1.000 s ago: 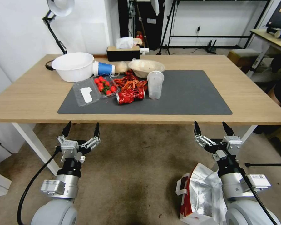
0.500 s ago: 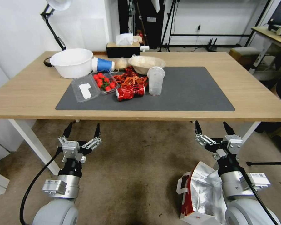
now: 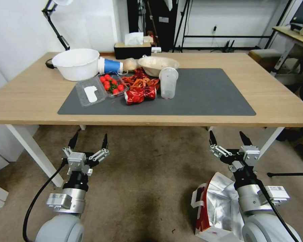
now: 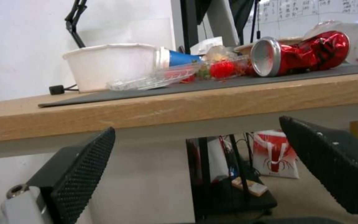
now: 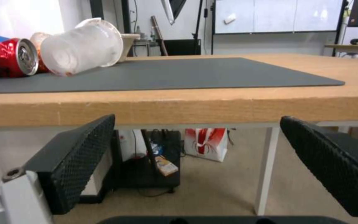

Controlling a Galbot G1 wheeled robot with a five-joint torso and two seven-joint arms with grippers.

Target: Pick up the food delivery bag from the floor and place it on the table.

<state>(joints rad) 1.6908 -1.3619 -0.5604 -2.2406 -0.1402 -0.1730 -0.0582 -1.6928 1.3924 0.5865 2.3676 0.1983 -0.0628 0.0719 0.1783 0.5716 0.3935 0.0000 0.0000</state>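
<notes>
Hovering below one table (image 3: 276,104): two spread empty hands, left (image 3: 88,141) and right (image 3: 228,138); one bag (image 3: 215,208) on carpet (image 3: 151,181).

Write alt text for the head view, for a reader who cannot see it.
A white and red food delivery bag with silver lining stands open on the carpeted floor, beside the right arm. The left hand and right hand hang open above the floor before a light-wood table. Its grey mat holds a white bowl, tomatoes and a clear cup.
</notes>
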